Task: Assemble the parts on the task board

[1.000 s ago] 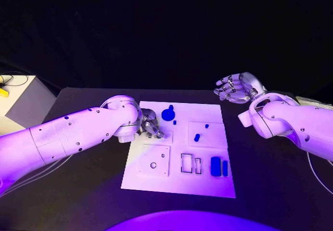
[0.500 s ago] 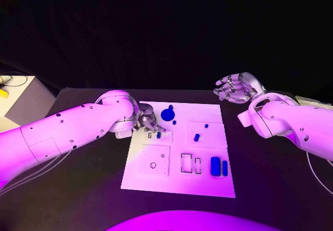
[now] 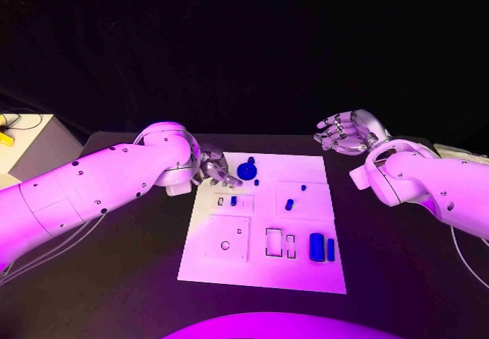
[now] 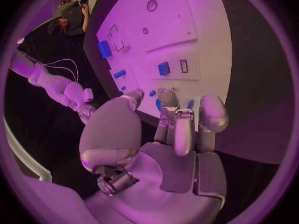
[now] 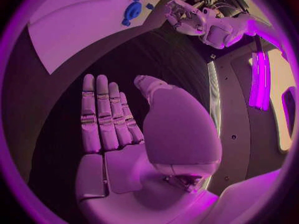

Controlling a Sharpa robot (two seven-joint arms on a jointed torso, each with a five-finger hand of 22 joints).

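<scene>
The white task board (image 3: 306, 272) lies mid-table. My left hand (image 3: 216, 169) hovers at its far left corner with nothing in it, its fingers (image 4: 181, 127) loosely bent and pointing toward the board (image 4: 187, 30). Just in front of that hand a small blue part (image 3: 233, 200) stands in a slot, also seen as the blue part (image 4: 164, 68). A round blue part (image 3: 246, 169) sits near the far edge. Two blue blocks (image 3: 317, 245) lie near the right edge. My right hand (image 3: 348, 131) is raised beyond the far right corner, part open and empty, with its fingers (image 5: 102, 114) loosely bent.
Rectangular outlines (image 3: 274, 240) and a round hole (image 3: 225, 245) mark the board's near half. Small blue pieces (image 3: 288, 203) sit on the right inset plate. A white box (image 3: 25, 145) stands at the table's left edge.
My left hand has drawn back from the small slotted plate toward the board's far left corner, uncovering the blue part standing in the slot. The right hand has stayed put.
</scene>
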